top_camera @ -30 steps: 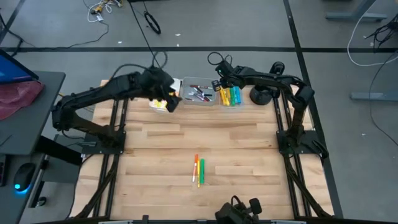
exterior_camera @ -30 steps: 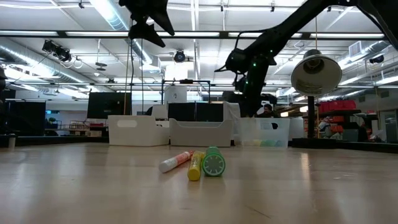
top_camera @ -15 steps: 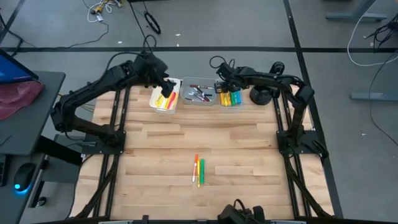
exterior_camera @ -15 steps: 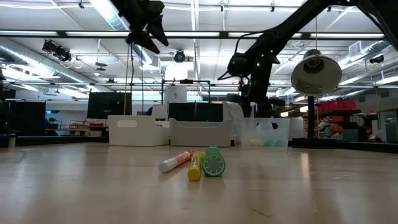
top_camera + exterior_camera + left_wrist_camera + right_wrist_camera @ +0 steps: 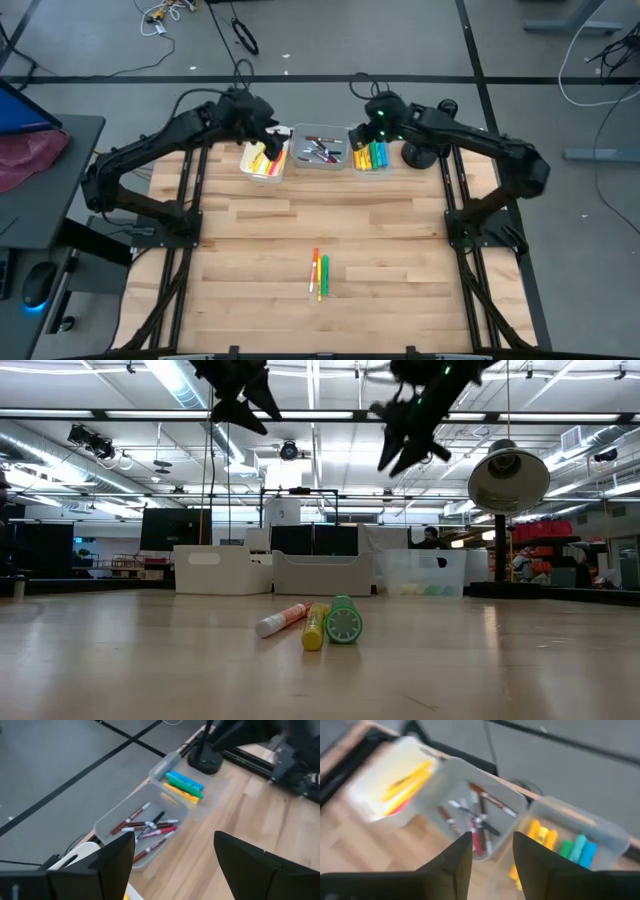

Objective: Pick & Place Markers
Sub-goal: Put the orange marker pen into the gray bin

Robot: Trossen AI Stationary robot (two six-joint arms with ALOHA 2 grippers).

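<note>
Three markers, orange, yellow and green, lie side by side on the wood near the table's near edge (image 5: 318, 273), also seen in the low view (image 5: 314, 626). Other markers fill three clear bins at the far edge: yellow and orange in the left bin (image 5: 266, 161), red and dark in the middle bin (image 5: 320, 150), yellow, green and blue in the right bin (image 5: 370, 155). My left gripper (image 5: 258, 128) (image 5: 172, 855) hangs open above the left bin. My right gripper (image 5: 376, 116) (image 5: 492, 852) is open, high over the right bin, holding nothing.
A black round stand (image 5: 421, 152) sits just right of the right bin; its lamp-like head (image 5: 508, 480) shows in the low view. Metal arm frames run along both table sides. Bare wood lies between the bins and the three loose markers.
My right gripper has risen from just over the right bin to well above it, tipping forward. My left gripper has shifted slightly toward the far edge, still over the left bin, and is still moving. The markers on the table have not moved.
</note>
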